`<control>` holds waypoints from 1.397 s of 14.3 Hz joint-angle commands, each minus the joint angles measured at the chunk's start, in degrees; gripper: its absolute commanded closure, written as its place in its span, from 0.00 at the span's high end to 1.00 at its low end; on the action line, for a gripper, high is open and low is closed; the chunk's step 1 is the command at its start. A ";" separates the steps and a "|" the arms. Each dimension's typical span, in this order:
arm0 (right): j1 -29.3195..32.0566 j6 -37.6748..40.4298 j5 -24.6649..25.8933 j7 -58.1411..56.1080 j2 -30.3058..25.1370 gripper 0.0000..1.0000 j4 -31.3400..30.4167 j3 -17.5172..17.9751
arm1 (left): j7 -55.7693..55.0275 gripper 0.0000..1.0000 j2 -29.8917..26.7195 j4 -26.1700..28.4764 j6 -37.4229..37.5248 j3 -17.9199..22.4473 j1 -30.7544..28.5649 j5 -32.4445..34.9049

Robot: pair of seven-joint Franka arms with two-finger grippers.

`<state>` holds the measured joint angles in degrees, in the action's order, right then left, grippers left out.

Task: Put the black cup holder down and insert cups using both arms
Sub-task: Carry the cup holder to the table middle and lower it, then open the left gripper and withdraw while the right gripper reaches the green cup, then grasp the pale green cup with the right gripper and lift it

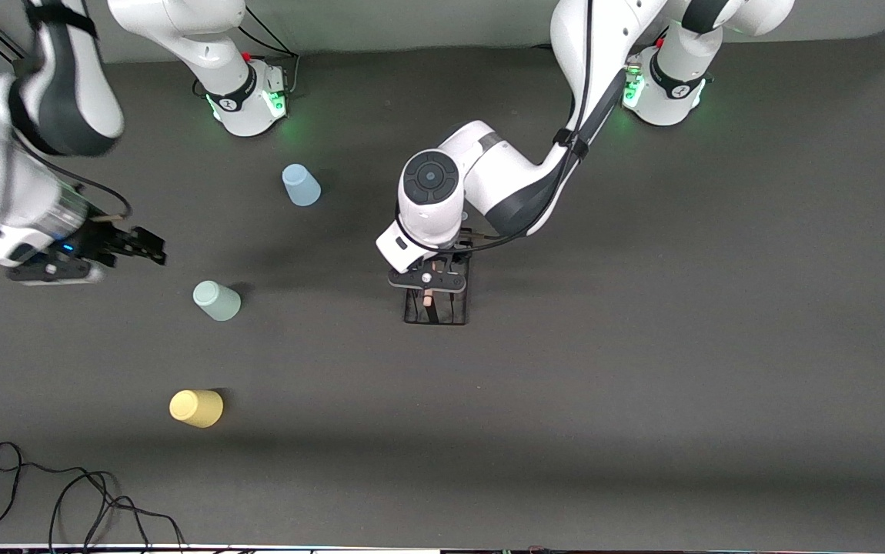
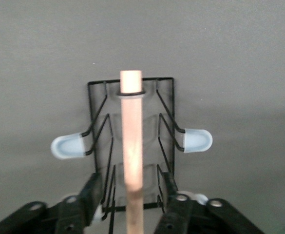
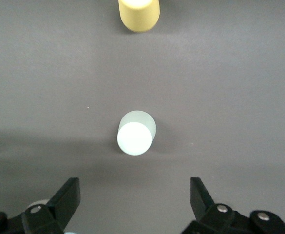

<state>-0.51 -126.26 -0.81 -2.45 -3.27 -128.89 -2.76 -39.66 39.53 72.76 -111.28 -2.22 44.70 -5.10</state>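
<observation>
Two arms work over a dark grey tabletop [image 1: 642, 346]. At the right arm's end of it, the right gripper [image 1: 156, 250] [image 3: 135, 195] hangs in the air with its jaws spread wide and nothing between them. In the right wrist view it is over bare tabletop just beside the green cup [image 3: 136, 132], with the yellow cup [image 3: 139, 14] farther off in line with it.

Three cups stand apart from one another at that same end. The yellow cup [image 1: 196, 408] is nearest the front camera. The green cup [image 1: 217, 300] is farther from that camera, and the blue cup [image 1: 301, 185] is farthest and nearest the arms' bases. None touches the rack or either gripper.

Around the middle of the tabletop stands the black rack [image 1: 450, 312] [image 2: 164, 97], well apart from the cups. Its wooden rod [image 1: 428, 299] [image 2: 132, 126] runs along the top. In the left wrist view two pale-tipped pegs [image 2: 197, 140] stick out, one on each side.

The left gripper [image 1: 429, 286] [image 2: 132, 192] reaches down over the rack. Its jaws are spread, one on each side of the rod, with a gap showing between the rod and each finger. They pinch nothing.

A loose black cable [image 1: 65, 492] lies at the tabletop's edge nearest the front camera, at the right arm's end.
</observation>
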 commanded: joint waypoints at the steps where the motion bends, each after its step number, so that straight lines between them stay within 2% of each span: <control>1: -0.72 -7.83 0.28 0.78 3.86 1.00 -3.56 -0.31 | 0.55 1.00 -5.06 -2.53 10.17 0.11 -4.08 0.79; 3: -0.81 -12.93 0.28 0.87 7.73 1.00 -4.96 -0.22 | 3.78 1.00 -10.23 -2.45 18.69 0.11 -7.94 0.79; 6: -1.68 -20.32 0.19 0.96 13.27 1.00 -6.64 -0.22 | 16.59 1.00 -18.06 -2.36 32.32 0.46 -16.19 1.49; 9: -2.04 -21.48 -1.65 0.96 15.13 1.00 -6.64 -0.22 | 29.25 1.00 -23.96 -1.92 37.09 0.55 -25.69 5.25; 12: -2.30 -23.67 -1.65 0.96 17.23 1.00 -6.64 -0.22 | 38.85 1.00 -26.60 -1.48 38.60 0.63 -34.04 6.76; 13: -2.39 -23.85 -1.65 0.87 17.50 0.90 -6.64 -0.22 | 41.74 1.00 -27.48 -0.18 38.08 0.63 -36.68 6.85; 15: -2.39 -23.86 -1.65 0.87 17.85 0.49 -6.55 -0.22 | 44.67 1.00 -28.02 1.33 36.93 0.63 -40.91 7.73; 16: -2.39 -23.86 -1.65 0.69 18.03 0.35 -6.46 -0.22 | 45.80 1.00 -28.02 2.38 35.54 0.55 -42.75 7.82; 17: -2.39 -23.77 -1.65 0.60 17.68 0.24 -6.20 -0.22 | 47.82 1.00 -28.10 4.21 33.09 0.55 -44.16 7.82; 20: -2.39 -20.10 -1.65 0.78 12.17 0.21 -4.88 -0.14 | 49.16 0.99 -29.85 11.59 26.40 0.55 -45.32 7.73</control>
<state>-2.27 -149.40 -1.33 -2.06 13.55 -134.63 -2.73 8.58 13.36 76.94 -80.45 -0.84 -0.46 1.67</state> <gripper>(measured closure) 0.339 0.000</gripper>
